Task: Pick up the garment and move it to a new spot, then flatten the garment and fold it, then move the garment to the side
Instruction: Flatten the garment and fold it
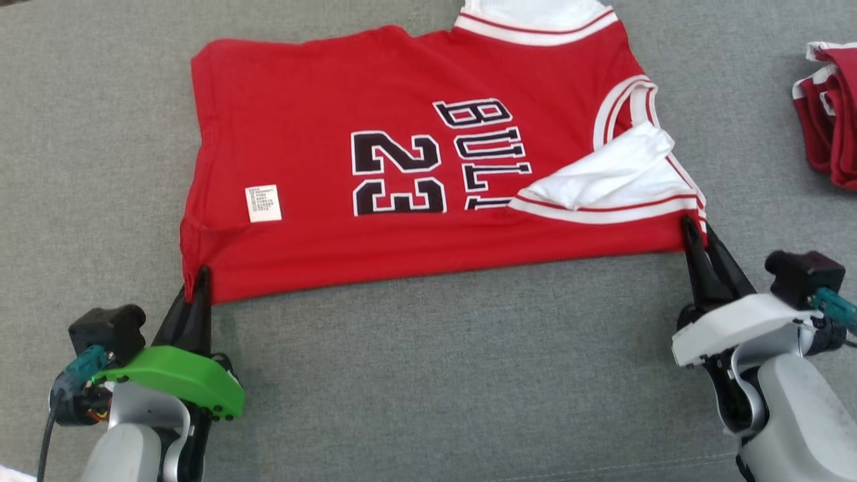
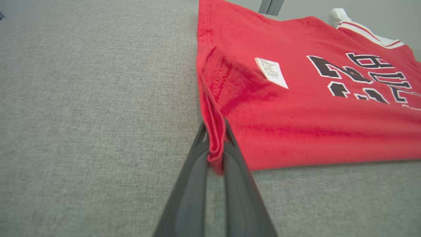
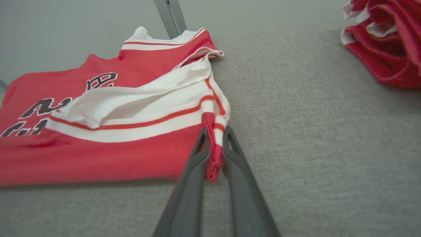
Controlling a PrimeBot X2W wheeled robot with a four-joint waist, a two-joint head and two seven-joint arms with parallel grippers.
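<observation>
Spread across upper centre of head view: red jersey (image 1: 315, 154), flat on grey fabric surface (image 1: 428, 375), collar end toward right of frame, hem toward left. Black "23" (image 1: 395, 154) and part of black lettering (image 1: 479, 150) at centre, turned sideways. Small white label (image 1: 263, 203) just left of the number. White lining (image 1: 609, 177) folded out at right-centre, edged with red-and-white trim (image 1: 602, 213). Collar band (image 1: 535, 30) at top edge, partly cut off.

At lower left of head view: left gripper (image 1: 201, 274), green-shelled, pointing up frame, clenched on jersey's near left corner. In left wrist view, fold of red hem cloth pinched between the two dark fingers (image 2: 194, 184) at centre; rest of jersey lying flat toward upper right.

At right of head view: right gripper (image 1: 696, 231), white-shelled, closed on jersey's near right corner, right where the striped trim meets the edge. In right wrist view, bunched red and white cloth squeezed between the fingers at centre, small tuft poking out below the pinch.

Near edge of jersey drawn fairly straight between the two grips. Lifted clear of surface or touching it: cannot tell.

At upper right edge of head view: heap of red-and-white garments (image 1: 833, 120), well apart from jersey. At top of right wrist view, behind the collar: grey metal post (image 3: 169, 16).
</observation>
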